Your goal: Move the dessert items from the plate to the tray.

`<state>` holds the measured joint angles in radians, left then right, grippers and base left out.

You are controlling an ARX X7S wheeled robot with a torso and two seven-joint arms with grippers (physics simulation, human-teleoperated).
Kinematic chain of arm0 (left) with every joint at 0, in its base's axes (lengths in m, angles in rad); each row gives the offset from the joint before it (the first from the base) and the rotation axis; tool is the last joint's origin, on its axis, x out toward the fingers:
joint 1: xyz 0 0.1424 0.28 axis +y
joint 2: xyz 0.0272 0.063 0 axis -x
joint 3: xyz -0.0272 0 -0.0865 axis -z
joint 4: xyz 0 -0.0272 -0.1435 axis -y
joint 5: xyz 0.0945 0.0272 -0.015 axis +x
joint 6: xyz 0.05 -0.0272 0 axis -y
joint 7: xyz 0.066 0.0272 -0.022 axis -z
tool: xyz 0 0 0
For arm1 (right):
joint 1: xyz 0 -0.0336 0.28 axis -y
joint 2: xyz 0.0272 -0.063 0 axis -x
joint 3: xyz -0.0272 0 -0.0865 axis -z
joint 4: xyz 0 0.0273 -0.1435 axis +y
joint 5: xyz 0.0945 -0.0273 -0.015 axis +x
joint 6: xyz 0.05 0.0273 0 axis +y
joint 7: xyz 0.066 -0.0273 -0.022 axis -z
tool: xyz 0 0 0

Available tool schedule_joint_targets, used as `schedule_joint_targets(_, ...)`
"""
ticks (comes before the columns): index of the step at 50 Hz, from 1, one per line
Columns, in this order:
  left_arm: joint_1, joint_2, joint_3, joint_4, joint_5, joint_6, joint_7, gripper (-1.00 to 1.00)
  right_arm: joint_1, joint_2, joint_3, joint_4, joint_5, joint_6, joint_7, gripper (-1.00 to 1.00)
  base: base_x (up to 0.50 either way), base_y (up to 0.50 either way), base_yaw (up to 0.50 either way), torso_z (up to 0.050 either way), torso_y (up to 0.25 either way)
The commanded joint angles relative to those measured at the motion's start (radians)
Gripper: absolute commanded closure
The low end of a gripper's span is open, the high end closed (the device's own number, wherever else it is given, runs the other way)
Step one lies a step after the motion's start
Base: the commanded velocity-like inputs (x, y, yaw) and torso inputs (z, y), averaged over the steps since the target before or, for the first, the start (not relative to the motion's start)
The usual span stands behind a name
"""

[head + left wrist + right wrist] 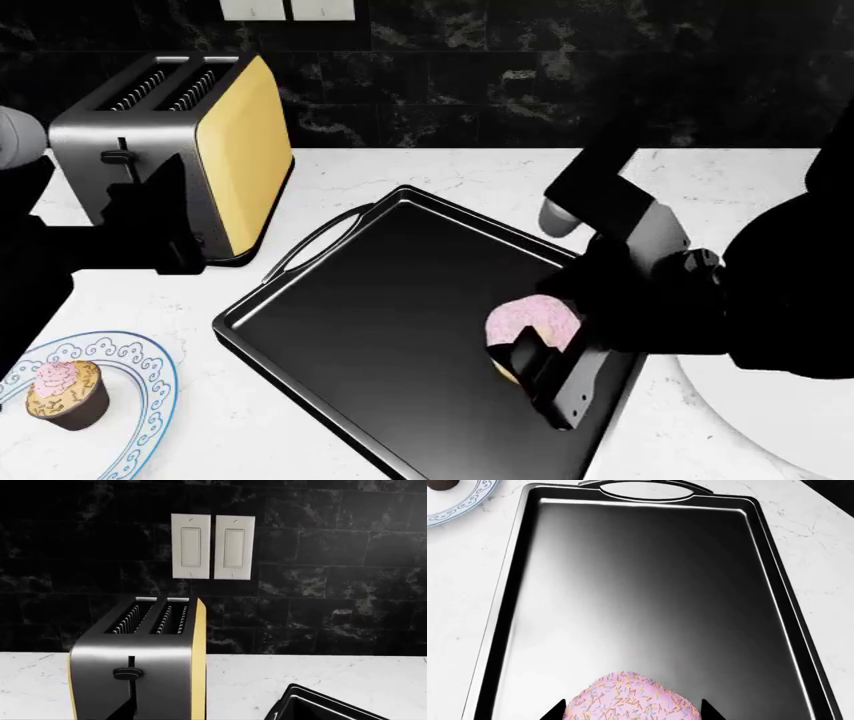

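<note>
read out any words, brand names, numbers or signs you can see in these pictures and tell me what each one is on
None: no view shows readable text.
The toaster carries no brand or dial numbers.
The two wall switches are blank.
The plate rim bears only blue scrollwork, no letters.
The tray, doughnut and cupcake are unmarked.

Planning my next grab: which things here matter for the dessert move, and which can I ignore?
Job: pink doughnut between the right gripper fingers over the tray; cupcake on the plate.
Ignore: toaster, wall switches.
</note>
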<state>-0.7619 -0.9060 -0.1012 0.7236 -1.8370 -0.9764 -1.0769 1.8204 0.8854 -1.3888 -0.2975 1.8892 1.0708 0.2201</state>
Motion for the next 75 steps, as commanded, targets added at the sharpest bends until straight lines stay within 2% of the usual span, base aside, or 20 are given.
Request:
schedule_joint_targets(1,0.005,0.005,0.004,-0.006,0.015,0.001,0.011,-1.0,-0.024,0.012,-0.008,-0.028,-0.015,0.003,-0.005,1.0,0.0,0.0,0.0,0.0,0.0)
schedule_joint_targets(23,0.036,0.004,-0.008,0.001,0.03,0.009,0.02,-1.0,-0.084,0.009,-0.035,-0.039,-0.047,-0.007,-0.005,1.0,0.0,0.0,0.0,0.0,0.0)
schedule_joint_targets(24,0.04,0.004,-0.009,0.0,0.033,0.009,0.022,-1.0,-0.083,0.008,-0.035,-0.036,-0.048,-0.007,-0.003,-1.0,0.0,0.0,0.0,0.0,0.0)
schedule_joint_targets(34,0.037,-0.003,-0.011,0.002,0.026,0.014,0.015,-1.0,-0.046,0.004,-0.027,-0.018,-0.028,0.014,0.007,-1.0,0.0,0.0,0.0,0.0,0.0)
schedule_joint_targets(48,0.056,-0.015,-0.023,0.014,0.013,0.022,0.013,-1.0,0.129,0.028,0.042,0.0,0.052,0.064,0.055,-1.0,0.0,0.0,0.0,0.0,0.0)
schedule_joint_targets(52,0.031,-0.044,-0.009,0.011,-0.033,0.019,-0.014,-1.0,0.164,0.059,0.066,0.001,0.058,0.057,0.081,-1.0,0.0,0.0,0.0,0.0,0.0)
schedule_joint_targets(59,-0.132,-0.199,0.075,-0.012,-0.258,0.014,-0.127,-1.0,0.216,0.122,0.102,-0.001,0.069,0.049,0.125,-1.0,0.0,0.0,0.0,0.0,0.0)
schedule_joint_targets(65,-0.243,-0.304,0.162,-0.07,-0.48,0.022,-0.165,-1.0,0.2,0.167,0.117,-0.008,0.063,0.013,0.134,-1.0,0.0,0.0,0.0,0.0,0.0)
schedule_joint_targets(75,-0.66,-0.338,0.506,-0.257,-0.865,-0.11,-0.384,-1.0,0.181,0.202,0.126,-0.024,0.064,-0.011,0.139,-1.0,0.0,0.0,0.0,0.0,0.0)
